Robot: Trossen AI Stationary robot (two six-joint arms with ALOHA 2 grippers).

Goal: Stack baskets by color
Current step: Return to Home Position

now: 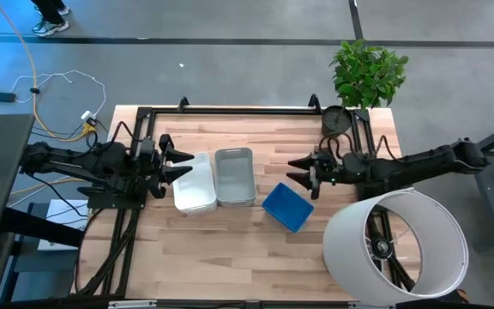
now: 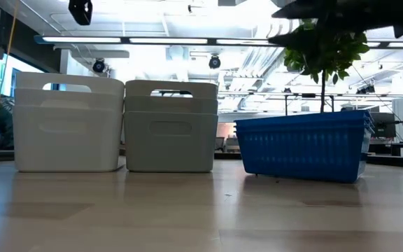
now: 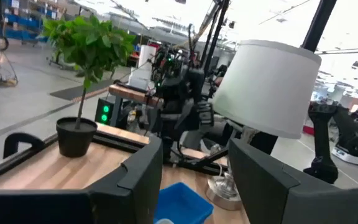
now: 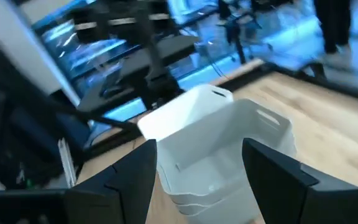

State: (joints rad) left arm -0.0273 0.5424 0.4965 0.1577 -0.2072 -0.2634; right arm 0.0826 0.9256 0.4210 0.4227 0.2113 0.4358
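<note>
My left tool (image 1: 185,165) and right tool (image 1: 297,170) are both spread, holding nothing. The white stack (image 1: 194,183) and grey stack (image 1: 234,178) stand side by side mid-surface (image 1: 230,249), just beside my left tool; the blue stack (image 1: 287,207), long axis skewed, lies nearer my right tool

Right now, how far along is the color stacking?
Looks done: a white stack, a grey stack and a blue stack stand sorted by color, with no loose basket in view. In hand: nothing; the left gripper and right gripper hover open and empty at either side. Left: apparently only the return to rest.
</note>
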